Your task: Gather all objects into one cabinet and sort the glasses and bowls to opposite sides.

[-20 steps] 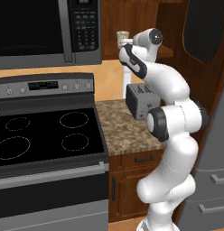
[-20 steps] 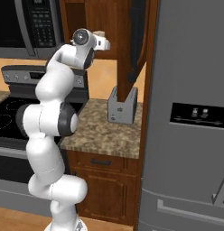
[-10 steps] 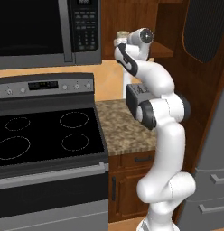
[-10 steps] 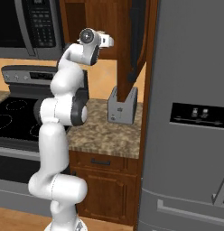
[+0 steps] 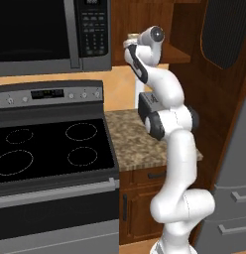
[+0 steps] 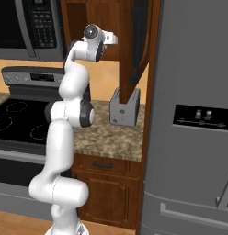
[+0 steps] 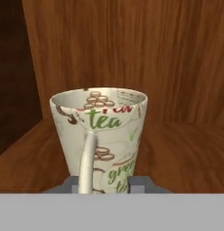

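Note:
A pale cream glass (image 7: 100,131) printed with "tea" in green stands upright on the wooden shelf (image 7: 186,149) of an open wall cabinet (image 5: 179,54). A pale strip like a handle runs down the side facing me. My gripper (image 7: 106,182) reaches up into that cabinet. Its fingertips (image 7: 72,182) press against both sides of the glass's base, shut on it. From the left base the glass (image 5: 131,39) shows just past my hand, and from the right base my hand (image 6: 111,39) points into the cabinet. The bowls are out of view.
The cabinet's dark door (image 6: 134,46) hangs open to my right. A microwave (image 5: 45,34) hangs to the left, above a black stove (image 5: 50,149). Below lies a granite counter (image 5: 135,144) with a grey block (image 6: 124,108). A steel fridge (image 6: 194,114) stands at the right.
The arm stretched up and pushed the hand further into the cabinet, then the jaws came in from wide open onto the glass's base.

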